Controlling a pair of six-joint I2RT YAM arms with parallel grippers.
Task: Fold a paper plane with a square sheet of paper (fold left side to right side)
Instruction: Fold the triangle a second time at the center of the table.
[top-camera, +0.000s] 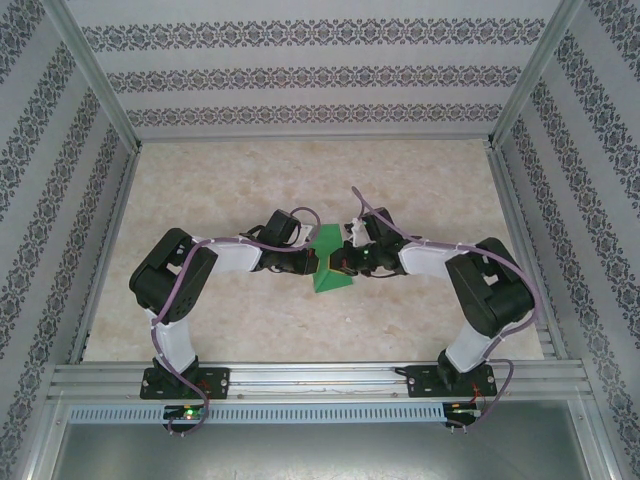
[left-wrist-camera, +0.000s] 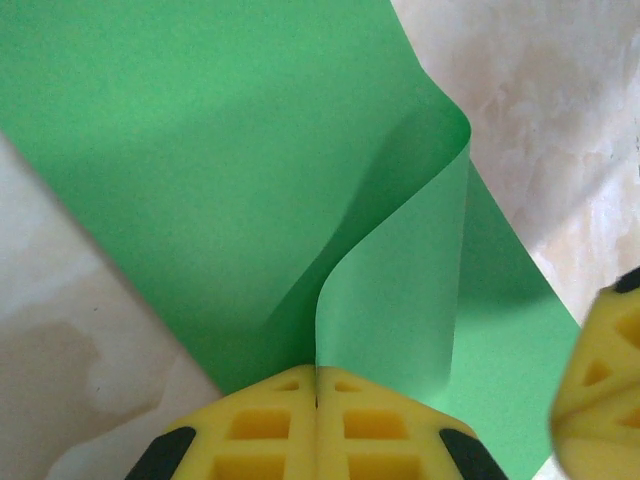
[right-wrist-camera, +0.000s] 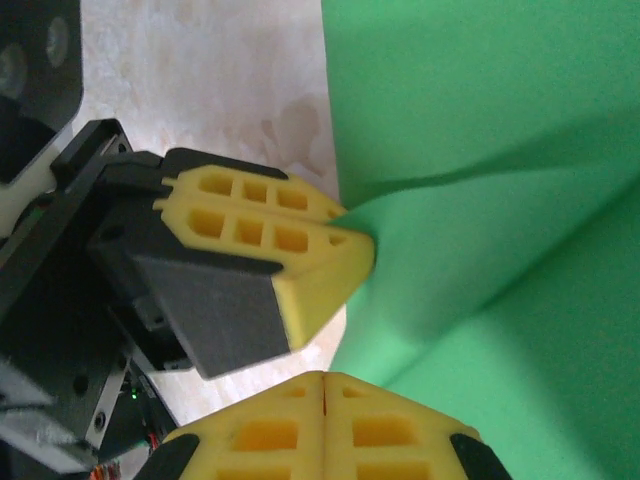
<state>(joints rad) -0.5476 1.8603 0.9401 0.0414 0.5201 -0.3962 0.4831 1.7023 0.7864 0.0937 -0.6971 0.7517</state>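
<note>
The square sheet of paper (top-camera: 330, 280), bright green, lies folded at the table's middle between both arms. In the left wrist view a flap of the sheet (left-wrist-camera: 395, 290) curls up off the flat part, and my left gripper (left-wrist-camera: 317, 385) is shut on the flap's lower edge. From the right wrist the same left gripper (right-wrist-camera: 345, 240) pinches the paper's edge (right-wrist-camera: 480, 200). My right gripper (right-wrist-camera: 323, 378) is shut, its tips at the sheet's near edge with nothing visibly between them. One of its yellow fingers (left-wrist-camera: 600, 390) hangs over the paper's right side. Both grippers (top-camera: 318, 262) (top-camera: 342, 264) nearly meet.
The beige marbled table (top-camera: 420, 190) runs open all around the paper. Patterned walls on metal posts (top-camera: 100, 90) close off the left, back and right. An aluminium rail (top-camera: 320, 378) carries both arm bases at the near edge.
</note>
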